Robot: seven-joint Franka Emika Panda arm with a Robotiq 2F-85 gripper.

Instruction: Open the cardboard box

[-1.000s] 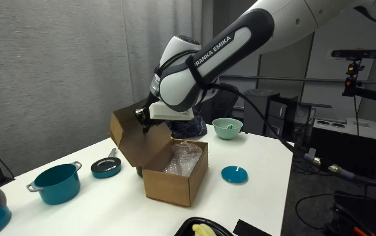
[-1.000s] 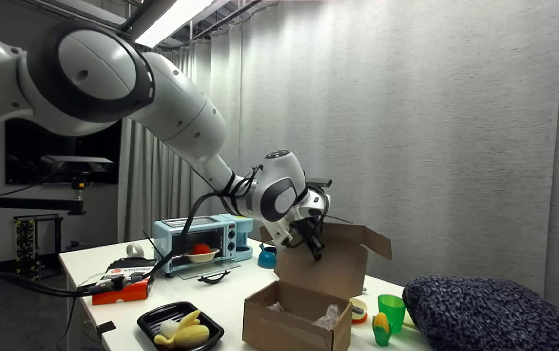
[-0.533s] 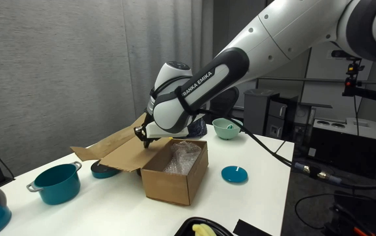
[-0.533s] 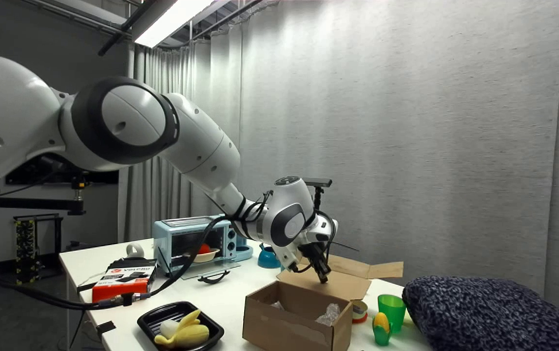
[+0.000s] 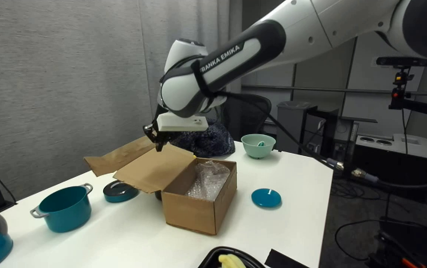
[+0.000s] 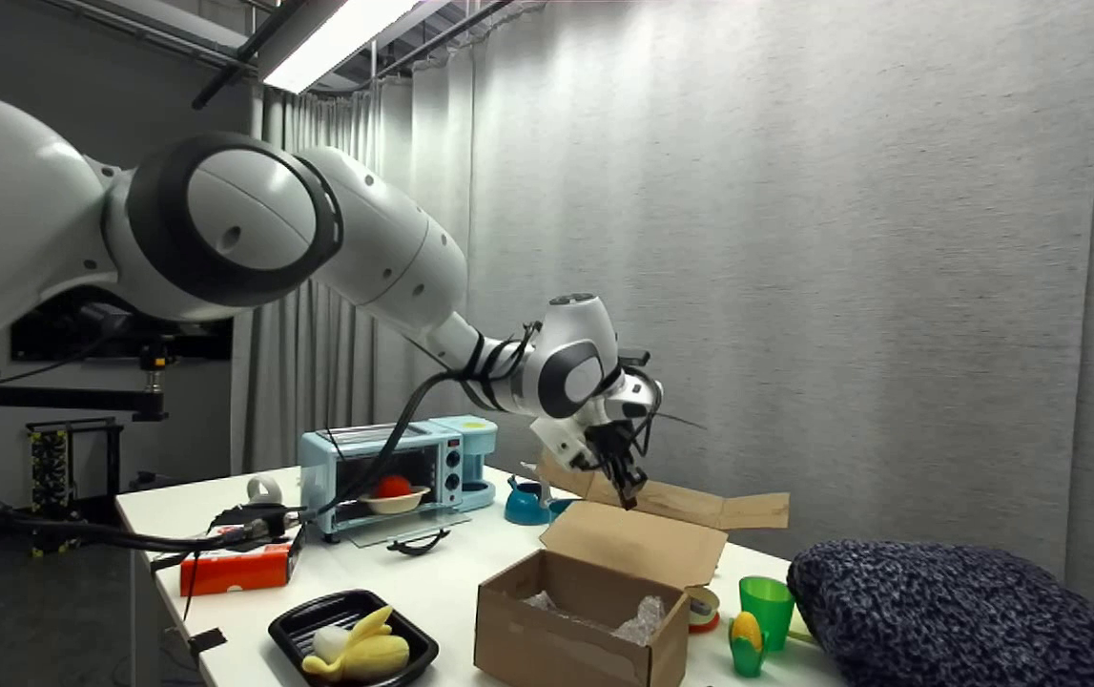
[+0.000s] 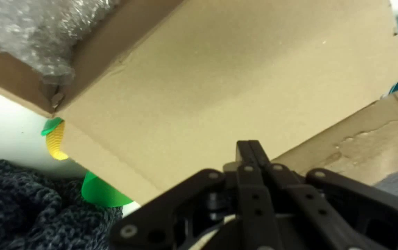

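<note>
- Top flap (image 5: 157,167) of the cardboard box (image 5: 189,212): stood steeply raised a second ago, then got laid back, sloping outward from the box opening; rose slightly over the last half second.
- Gripper (image 7: 248,142): went down with the flap, then came up and outward, ending near the flap's outer fold, farther from the box opening.
- Arm (image 5: 228,59): dipped toward the box, then lifted.
- Black-and-teal pan (image 5: 120,191) near the box: handle, visible a second ago, got hidden by the flap.
</note>
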